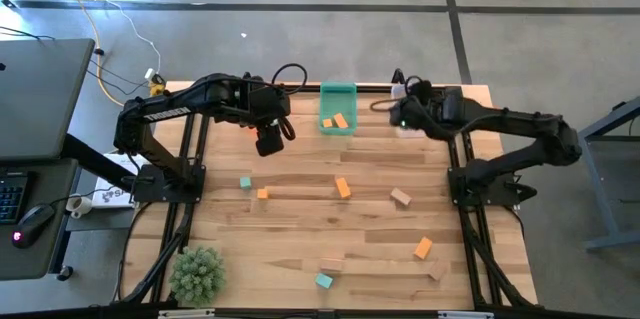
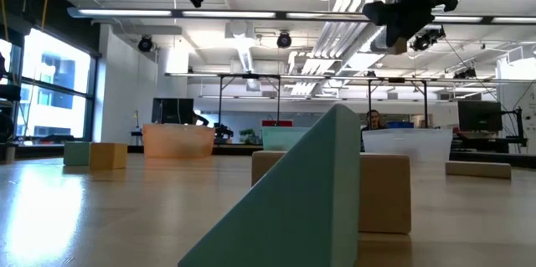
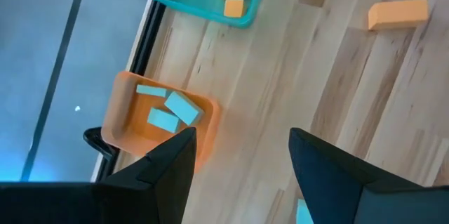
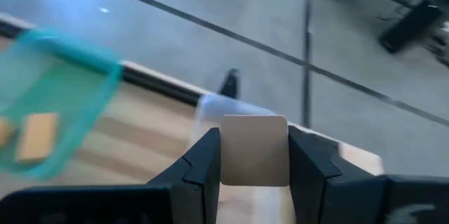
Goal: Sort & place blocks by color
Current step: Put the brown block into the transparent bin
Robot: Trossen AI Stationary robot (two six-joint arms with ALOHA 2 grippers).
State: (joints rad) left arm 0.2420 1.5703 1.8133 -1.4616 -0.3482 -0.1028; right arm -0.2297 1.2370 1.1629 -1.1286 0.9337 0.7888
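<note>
Two orange blocks (image 1: 336, 121) lie inside the teal bin (image 1: 337, 90) at the worktop's (image 1: 300, 229) far edge, seen from above; the left pincer (image 1: 270, 142) hangs just left of that bin, the right pincer (image 1: 404, 117) just right of it. More blocks lie scattered nearer than the bin.

Level with the worktop, a teal block (image 2: 293, 192) fills the foreground.

The left wrist shows its fingers (image 3: 168, 164) apart over bare wood, and an orange bin (image 3: 119, 112) holding teal blocks (image 3: 168, 108) beside the teal bin.

The right wrist shows its pincer clamped on a plain wood block (image 4: 254, 149).
</note>
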